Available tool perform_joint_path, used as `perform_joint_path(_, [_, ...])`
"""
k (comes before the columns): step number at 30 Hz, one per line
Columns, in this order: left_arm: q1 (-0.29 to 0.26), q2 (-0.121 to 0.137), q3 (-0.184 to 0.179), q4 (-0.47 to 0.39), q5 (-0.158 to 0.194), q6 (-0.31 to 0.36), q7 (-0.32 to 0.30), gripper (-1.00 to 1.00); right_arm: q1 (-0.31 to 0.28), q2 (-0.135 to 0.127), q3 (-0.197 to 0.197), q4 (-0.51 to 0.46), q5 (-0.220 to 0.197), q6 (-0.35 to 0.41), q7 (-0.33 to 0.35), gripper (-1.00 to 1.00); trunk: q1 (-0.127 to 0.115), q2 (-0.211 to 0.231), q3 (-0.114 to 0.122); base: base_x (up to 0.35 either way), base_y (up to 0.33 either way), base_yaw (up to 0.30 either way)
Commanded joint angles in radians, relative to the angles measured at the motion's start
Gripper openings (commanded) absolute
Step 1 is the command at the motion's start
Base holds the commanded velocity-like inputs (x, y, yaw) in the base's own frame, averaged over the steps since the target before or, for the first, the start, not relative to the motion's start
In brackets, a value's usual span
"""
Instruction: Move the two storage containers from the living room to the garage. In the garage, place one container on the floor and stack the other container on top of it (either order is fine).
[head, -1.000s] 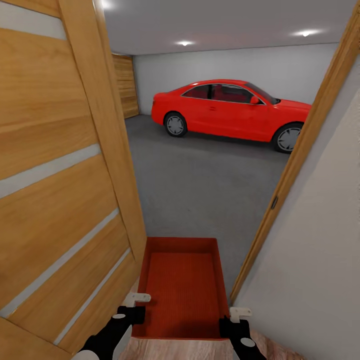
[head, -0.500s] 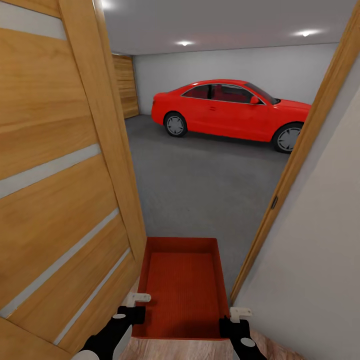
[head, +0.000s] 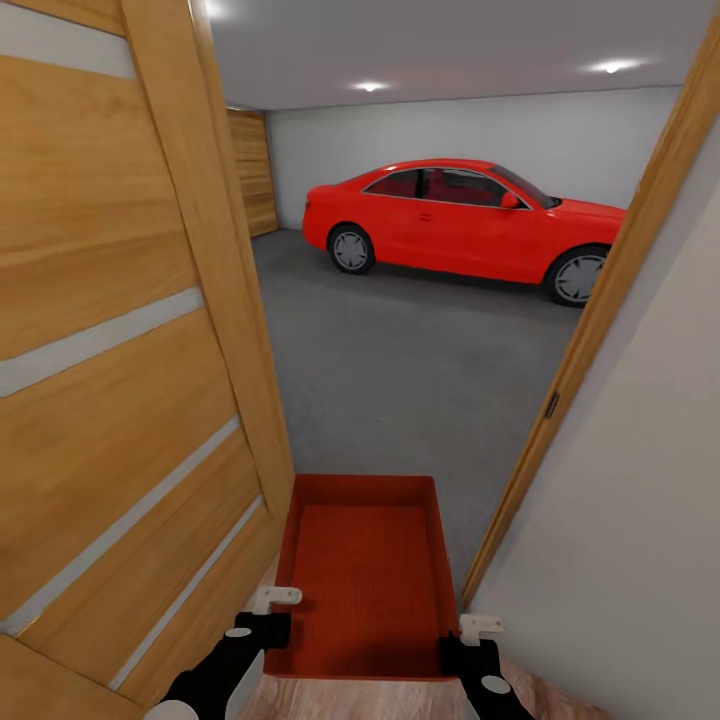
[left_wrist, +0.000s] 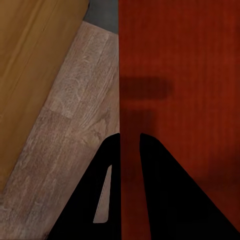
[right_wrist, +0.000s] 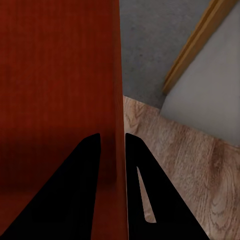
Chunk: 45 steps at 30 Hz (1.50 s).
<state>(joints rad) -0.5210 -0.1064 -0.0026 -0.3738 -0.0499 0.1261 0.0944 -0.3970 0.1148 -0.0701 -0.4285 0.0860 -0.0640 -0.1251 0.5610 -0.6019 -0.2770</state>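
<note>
Container: an orange-red shallow rectangular open-top plastic bin (head: 365, 570) with a finely ribbed bottom and smooth upright walls, held level in front of the robot, in the doorway between wood floor and garage.
Container contents: nothing inside; bare ribbed bottom in the head view.
Left tool: the black two-fingered left tool (head: 262, 622) is clamped on the bin's left wall at its near corner; the left wrist view (left_wrist: 130, 145) has one dark finger on each side of the thin red wall.
Right tool: the black two-fingered right tool (head: 472, 640) grips the bin's right wall at the near corner; the right wrist view (right_wrist: 112, 142) has its fingers astride the wall edge.
Door: a light wooden door with horizontal planks and pale grey strips (head: 110, 330), swung open, just beside the bin's left side.
Door frame: a slanting light wood jamb (head: 600, 310) with a plain grey-white wall (head: 640, 520) to its right.
Garage floor: dark grey, rough, speckled concrete (head: 410, 370) beyond the bin's far edge.
Near floor: light wood planks with visible grain (left_wrist: 75, 130), seen beneath the bin in both wrist views, a narrow strip in the head view.
Car: a glossy red two-door car (head: 460, 215) parked by the far grey-white wall, well apart from the bin.
Ceiling: white with round recessed lights (head: 370, 87).
</note>
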Motion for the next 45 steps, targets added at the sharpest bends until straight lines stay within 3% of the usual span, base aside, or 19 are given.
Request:
perform_joint_path(1, [-0.001, -0.024, -0.012, -0.005, -0.001, 0.006, -0.048, -1.0, 0.0, 0.002, -0.01, 0.004, 0.003, 0.01, -0.019, -1.0, 0.0, -0.001, -0.001, 0.045, 0.209, 0.0])
perform_joint_path(12, [-0.001, -0.027, -0.012, -0.005, -0.001, 0.006, -0.047, -1.0, 0.0, 0.002, -0.01, 0.004, 0.003, 0.01, -0.019, -1.0, 0.0, -0.001, -0.001, 0.082, 0.29, 0.0])
perform_joint_path(45, [-0.001, -0.029, -0.012, -0.005, -0.001, 0.005, -0.047, -1.0, 0.0, 0.002, -0.01, 0.004, 0.003, 0.013, -0.019, -1.0, 0.0, -0.001, -0.001, 0.001, 0.006, -0.181])
